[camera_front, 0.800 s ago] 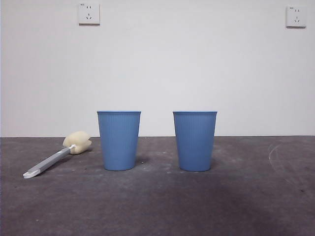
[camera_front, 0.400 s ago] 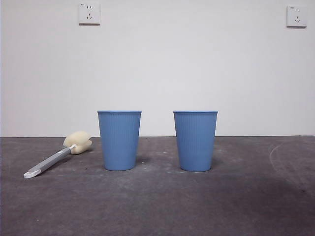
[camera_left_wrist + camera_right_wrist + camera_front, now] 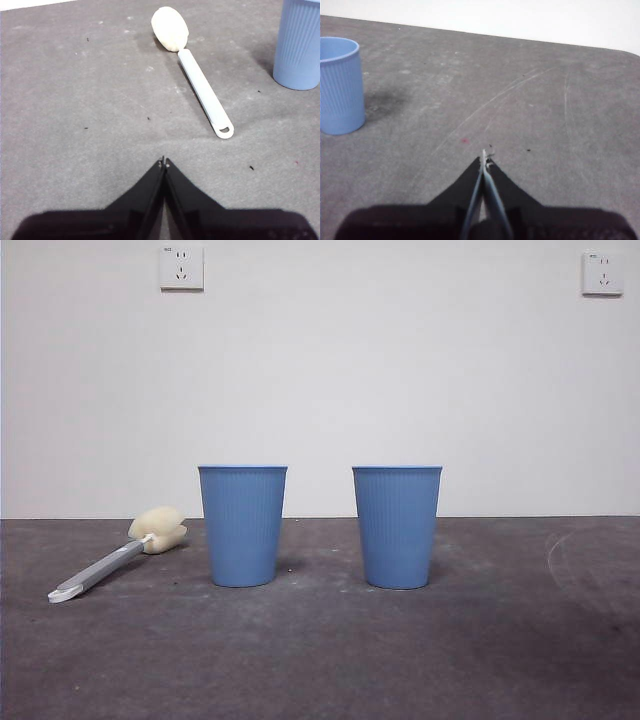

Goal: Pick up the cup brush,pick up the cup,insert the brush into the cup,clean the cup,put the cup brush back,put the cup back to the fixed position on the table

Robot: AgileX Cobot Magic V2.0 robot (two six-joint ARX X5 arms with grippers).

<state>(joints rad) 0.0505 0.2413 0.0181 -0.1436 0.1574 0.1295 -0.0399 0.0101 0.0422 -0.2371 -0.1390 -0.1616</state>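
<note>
We see the table [image 3: 320,660], dark grey, matte, w/ pale scuffs & a curved mark at its right side. Two blue ribbed cups stand upright on it, well apart: the cup [image 3: 242,525] nearer the brush & a second cup [image 3: 396,526] to its right. Insides not visible from the front view. The cup brush [image 3: 115,562] lies flat left of the cups, cream sponge head toward the wall, grey handle, white end toward us; nothing touches it. Two wall sockets [image 3: 181,267] sit up high. Left gripper [image 3: 163,161] hovers near the handle's end, jaws together, empty. Right gripper [image 3: 485,154] likewise pressed together, over bare table, beside the second cup.
</note>
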